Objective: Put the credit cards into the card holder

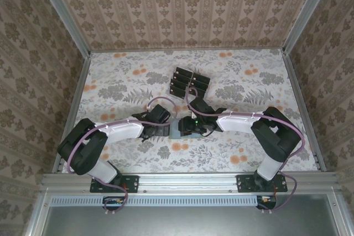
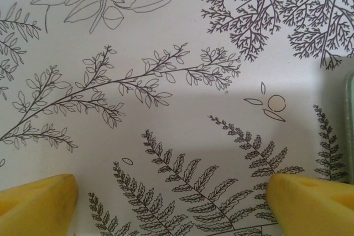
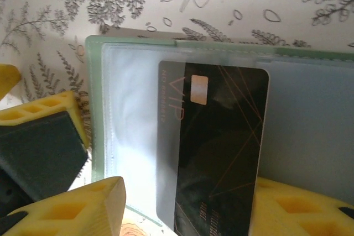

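Credit card [image 3: 213,153], bottom edge cut off, partly inside card holder [image 3: 97,109]; right claw [image 3: 188,192] spread astride it, left claw [image 2: 170,187] spread above surface [image 2: 166,42].

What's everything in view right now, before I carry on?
card holder: one, grey-green, lying open between the grippers.
credit card: one, dark, VIP lettering, at the holder's clear pocket.
dark cards: several, count unclear, grouped beyond the holder.
tablecloth: one, white with floral print, under everything.
left gripper: one, yellow fingers, open, over bare cloth beside the holder.
right gripper: one, yellow fingers, open, over the card.
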